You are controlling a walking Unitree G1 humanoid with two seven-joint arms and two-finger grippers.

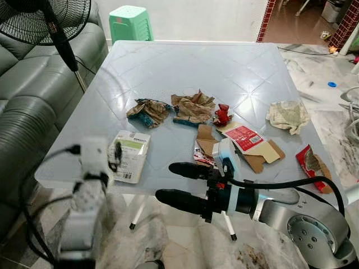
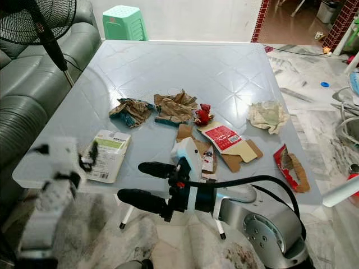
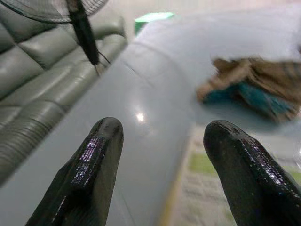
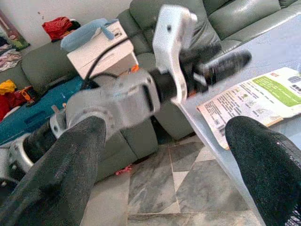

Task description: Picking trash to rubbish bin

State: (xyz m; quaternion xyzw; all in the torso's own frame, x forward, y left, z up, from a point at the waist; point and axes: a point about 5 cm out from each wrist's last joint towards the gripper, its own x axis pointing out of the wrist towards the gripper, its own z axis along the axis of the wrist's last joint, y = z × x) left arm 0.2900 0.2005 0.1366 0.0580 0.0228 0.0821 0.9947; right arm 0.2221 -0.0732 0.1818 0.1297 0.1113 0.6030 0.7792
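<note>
Trash lies across the grey table (image 1: 185, 67): a white and green packet (image 1: 130, 156) near the front left, a brown and teal wrapper (image 1: 148, 111), crumpled brown paper (image 1: 193, 107), a small red wrapper (image 1: 222, 115), a flattened red and white carton (image 1: 247, 140), a whitish crumpled bag (image 1: 289, 115) and a red packet (image 1: 314, 165) at the right edge. My left gripper (image 1: 116, 154) is open just over the left edge of the white and green packet (image 3: 207, 188). My right gripper (image 1: 166, 181) is open and empty at the table's front edge, fingers pointing left.
A translucent plastic bag (image 1: 168, 246) sits on the floor under the front edge. A grey sofa (image 1: 28, 101) runs along the left, with a standing fan (image 1: 45, 19) beside it. A green stool (image 1: 130, 22) stands behind the table.
</note>
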